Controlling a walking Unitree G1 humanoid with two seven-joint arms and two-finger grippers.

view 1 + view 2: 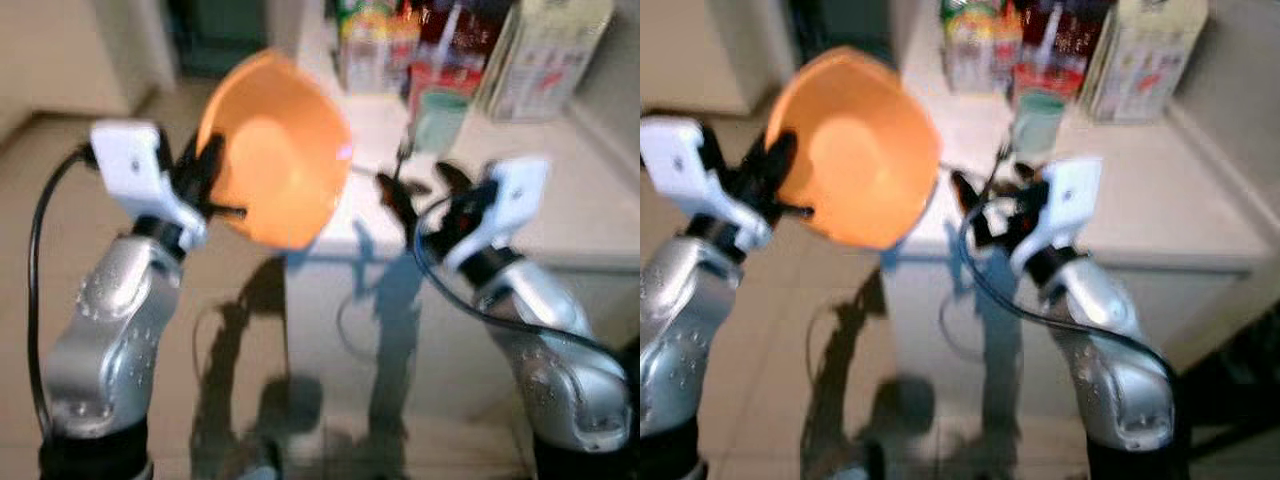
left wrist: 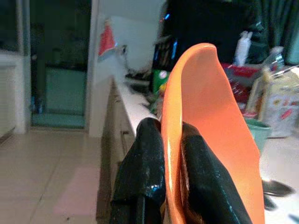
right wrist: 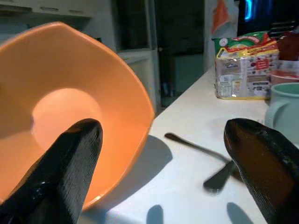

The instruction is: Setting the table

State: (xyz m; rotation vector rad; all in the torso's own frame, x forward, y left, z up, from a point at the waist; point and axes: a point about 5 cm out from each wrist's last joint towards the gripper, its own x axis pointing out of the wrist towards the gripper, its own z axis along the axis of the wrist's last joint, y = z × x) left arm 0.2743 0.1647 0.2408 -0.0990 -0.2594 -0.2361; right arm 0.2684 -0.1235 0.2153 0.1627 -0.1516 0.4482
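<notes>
An orange bowl (image 1: pixel 275 150) hangs tilted in the air at the near left corner of a white counter (image 1: pixel 560 200), its hollow turned toward my right arm. My left gripper (image 1: pixel 205 185) is shut on the bowl's rim (image 2: pixel 170 154), one black finger on each side of it. My right gripper (image 1: pixel 425 190) stands open just above the counter's front edge, right of the bowl (image 3: pixel 70 112). A dark spoon (image 3: pixel 205 158) lies on the counter between its fingers, near a pale green mug (image 1: pixel 440 115).
Food packets (image 1: pixel 375 45) and a carton (image 1: pixel 545 50) crowd the back of the counter. Tiled floor (image 1: pixel 260 380) lies below and to the left, with a dark doorway (image 2: pixel 58 65) beyond. A black cable (image 1: pixel 35 260) loops beside my left arm.
</notes>
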